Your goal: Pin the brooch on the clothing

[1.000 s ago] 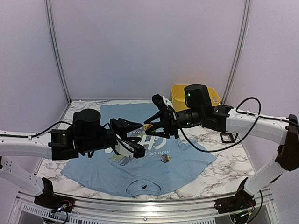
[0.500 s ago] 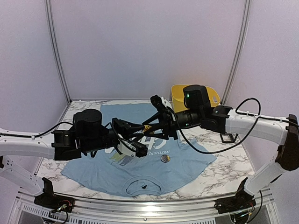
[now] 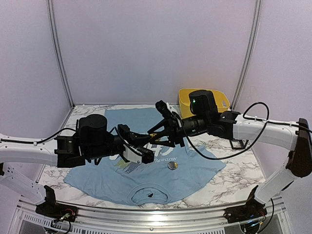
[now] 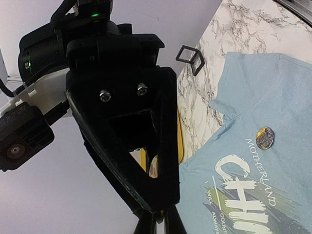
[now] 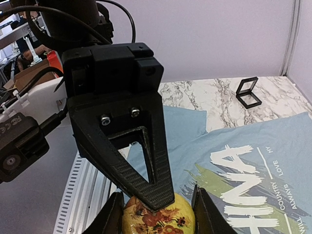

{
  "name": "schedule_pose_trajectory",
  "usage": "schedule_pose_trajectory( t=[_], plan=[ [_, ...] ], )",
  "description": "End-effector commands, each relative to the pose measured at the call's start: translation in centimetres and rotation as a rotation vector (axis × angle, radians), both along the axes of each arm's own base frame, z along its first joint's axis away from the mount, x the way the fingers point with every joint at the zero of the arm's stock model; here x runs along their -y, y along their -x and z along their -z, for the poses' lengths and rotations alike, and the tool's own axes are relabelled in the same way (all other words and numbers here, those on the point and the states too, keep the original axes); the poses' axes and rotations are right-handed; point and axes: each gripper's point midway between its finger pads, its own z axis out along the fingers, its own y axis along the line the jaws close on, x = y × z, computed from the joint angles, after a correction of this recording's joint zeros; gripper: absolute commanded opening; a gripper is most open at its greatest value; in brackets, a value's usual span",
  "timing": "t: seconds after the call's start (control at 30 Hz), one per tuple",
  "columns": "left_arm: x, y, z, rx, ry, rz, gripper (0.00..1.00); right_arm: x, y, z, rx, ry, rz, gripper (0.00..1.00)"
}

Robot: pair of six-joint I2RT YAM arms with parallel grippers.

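The brooch point(image 5: 168, 223), a round yellow pin painted with sunflowers, hangs in the air above the clothing point(image 3: 195, 168), a light blue T-shirt with white lettering spread flat on the table. My right gripper point(image 5: 157, 213) is shut on the brooch's two sides. My left gripper point(image 4: 157, 225) meets it from the left and is shut on the brooch, one ribbed finger point(image 5: 146, 165) lying across its painted face. In the top view both grippers come together at the brooch point(image 3: 154, 133) over the shirt's chest print point(image 4: 243, 185). In the left wrist view the right gripper's black finger point(image 4: 165, 122) hides most of the brooch.
Another round badge point(image 3: 172, 165) lies on the shirt right of the print, also in the left wrist view as the badge point(image 4: 264, 137). A yellow bin point(image 3: 187, 97) stands at the back. A small black frame box point(image 3: 238, 144) sits on the marble at the right.
My left gripper's jaws have closed from half open to shut at the brooch. The right arm has held the brooch roughly in place.
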Motion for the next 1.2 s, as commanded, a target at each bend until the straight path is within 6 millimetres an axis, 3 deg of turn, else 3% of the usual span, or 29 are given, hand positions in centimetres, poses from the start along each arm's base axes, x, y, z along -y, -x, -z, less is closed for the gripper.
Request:
schedule_pose_trajectory(
  t=[0.0, 0.13, 0.23, 0.37, 0.5, 0.63, 0.77, 0.9, 1.03, 1.17],
  plan=[
    [0.6, -0.1, -2.4, -0.172, 0.181, -0.042, 0.00, -0.3, 0.4, -1.4, 0.073, -0.035, -0.021, 0.40],
    [0.5, -0.6, -2.8, -0.384, 0.312, -0.105, 0.00, 0.2, -0.6, -2.4, 0.101, -0.032, 0.030, 0.74],
    [0.4, -0.8, -2.7, -0.564, 0.405, -0.125, 0.00, 1.1, -1.5, -4.2, 0.120, -0.066, 0.069, 0.98],
    [0.2, -0.7, -1.8, -0.727, 0.465, -0.142, 0.00, 2.0, -1.8, -5.4, 0.143, -0.102, 0.091, 0.99],
    [-0.6, -1.7, -3.1, -0.990, 0.599, -0.127, 0.00, 3.1, -2.1, -6.0, 0.143, -0.100, 0.117, 0.99],
    [-0.4, 0.0, -5.0, -1.243, 0.633, -0.004, 0.00, 4.1, -0.5, -7.5, 0.150, -0.150, 0.083, 0.92],
    [-0.2, 1.7, -6.1, -1.363, 0.627, 0.070, 0.00, 4.4, 0.7, -8.7, 0.150, -0.219, 0.101, 0.78],
    [-1.4, 1.6, -6.3, -1.431, 0.723, 0.039, 0.00, 3.5, 1.3, -7.8, 0.102, -0.214, 0.159, 0.62],
    [-2.2, 2.9, -6.7, -1.438, 0.783, 0.081, 0.00, 2.1, 2.9, -6.5, 0.016, -0.217, 0.131, 0.50],
    [-2.4, 3.7, -6.9, -1.430, 0.801, 0.092, 0.00, 1.2, 4.5, -6.7, 0.000, -0.242, 0.087, 0.38]
  ],
)
